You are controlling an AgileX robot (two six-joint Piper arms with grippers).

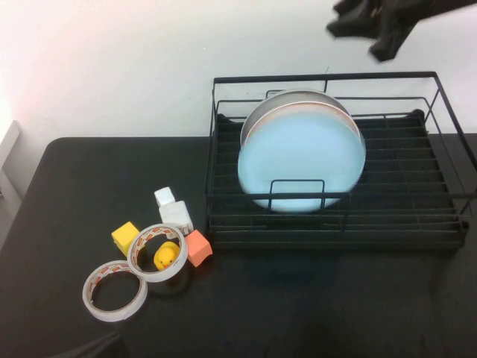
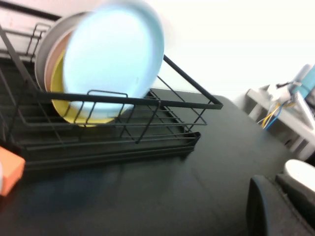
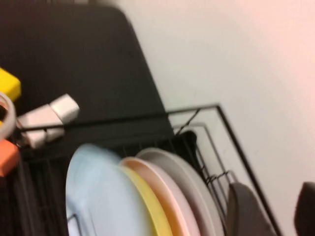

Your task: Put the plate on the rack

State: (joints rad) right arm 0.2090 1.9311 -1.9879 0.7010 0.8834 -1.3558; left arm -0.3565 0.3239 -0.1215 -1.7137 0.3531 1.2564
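- We are starting at the left of the black worktop [image 1: 313,313], where two tape rolls [image 1: 114,290], a yellow duck [image 1: 167,256], and yellow, white and orange blocks are lying well apart from the work.
- The left claw [image 2: 275,204] is showing only as dark finger shapes at the edge of its own wrist view, low over the worktop in front of the rack; it is pressed together.
- Moving right, we are seeing the rack [image 1: 335,224] with the pale blue plate [image 1: 302,164] already standing upright in it, at the front of a row of plates: a yellow one [image 3: 147,206], a pink one [image 3: 170,196] and a grey one [image 3: 197,191] are leaning just behind it.
- We are judging the plate to be stiff, smooth and rather slippery, light if melamine, breakable if ceramic; any hold should be taken on the top rim, which is rising above the rack's rail, pinching across the edge rather than the face.
- Farthest right, the right claw [image 1: 376,26] is hanging above the rack's back rail, clear of the plates, spread apart and holding nothing.
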